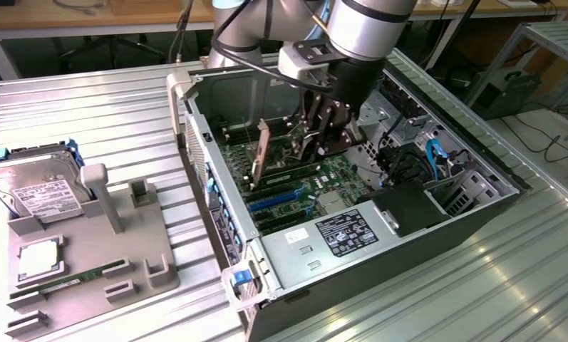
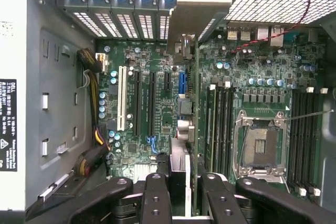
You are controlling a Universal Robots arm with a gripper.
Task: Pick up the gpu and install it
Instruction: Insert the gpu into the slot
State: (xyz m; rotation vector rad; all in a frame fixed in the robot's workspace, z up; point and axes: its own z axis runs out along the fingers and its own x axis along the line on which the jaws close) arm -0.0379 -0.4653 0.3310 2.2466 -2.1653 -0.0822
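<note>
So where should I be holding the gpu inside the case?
Take the gpu by its upper long edge, coming straight down and pinching across its two flat faces. It stands on edge over the motherboard slots, so that edge looks like the most open one. The end effector appears to grip it there now.

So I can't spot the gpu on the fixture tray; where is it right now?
The gpu stands on edge inside the open computer case, over the motherboard, held in the gripper toward the exterior view's left of the case interior.
</note>
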